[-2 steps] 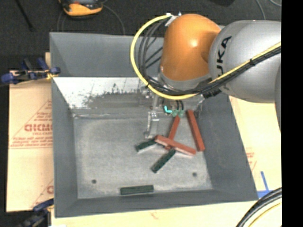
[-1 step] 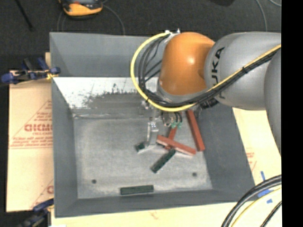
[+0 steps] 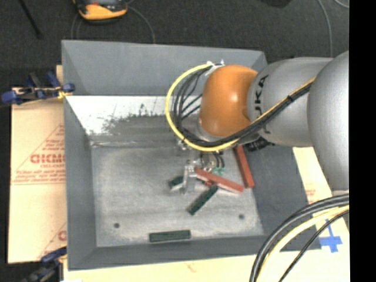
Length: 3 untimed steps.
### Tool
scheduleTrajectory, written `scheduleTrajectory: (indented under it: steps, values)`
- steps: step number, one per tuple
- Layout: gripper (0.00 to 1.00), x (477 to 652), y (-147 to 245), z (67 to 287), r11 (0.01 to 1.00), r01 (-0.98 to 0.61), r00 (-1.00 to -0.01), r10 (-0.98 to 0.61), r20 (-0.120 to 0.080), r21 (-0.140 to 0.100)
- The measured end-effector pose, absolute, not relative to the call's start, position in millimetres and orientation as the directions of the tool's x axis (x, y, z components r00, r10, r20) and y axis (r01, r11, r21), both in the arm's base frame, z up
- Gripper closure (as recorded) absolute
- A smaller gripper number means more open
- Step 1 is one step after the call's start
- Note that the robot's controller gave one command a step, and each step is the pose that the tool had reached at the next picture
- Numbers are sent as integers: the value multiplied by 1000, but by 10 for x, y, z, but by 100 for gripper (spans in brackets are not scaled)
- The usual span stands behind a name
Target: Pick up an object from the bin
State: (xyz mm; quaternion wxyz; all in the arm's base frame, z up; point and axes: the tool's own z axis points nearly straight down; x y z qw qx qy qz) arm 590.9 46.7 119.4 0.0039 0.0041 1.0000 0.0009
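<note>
The grey bin [image 3: 79,187] spreads wide around my gripper [image 3: 189,178], which sits low near the middle of the floor, under my arm [image 3: 305,98] and its orange cover [image 3: 226,98]. That cover and the looped cables [image 3: 170,107] hide most of my gripper, so I cannot tell whether it stands apart or closed, and I see nothing clamped in it.

Behind my gripper, on the arm side, a long red stick [image 3: 245,168] lies aslant. A flatter red strip [image 3: 220,182] reaches from there almost to my gripper. Just below it, a dark green bar [image 3: 201,201] lies tilted, apparently touching the strip. A second green bar [image 3: 170,236] rests well apart by the near wall. Smallest and closest is a small dark green block [image 3: 175,183], just beside my gripper on the side away from my arm; it looks the likeliest pick.

The risk, as I judge it: the block is small and could be nudged away instead of gripped, or the strip's end could get caught alongside it.
</note>
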Motion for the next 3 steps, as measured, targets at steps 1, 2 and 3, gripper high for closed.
scheduleTrajectory:
  steps: [1,2,3]
  values:
    - [100,5687,377,784,998,-68,-998,-68,-3,1]
    - [100,5687,378,784,998,-67,-998,-67,-3,1]
    - [100,5603,157,2142,1000,-29,-1000,-29,-4,1]
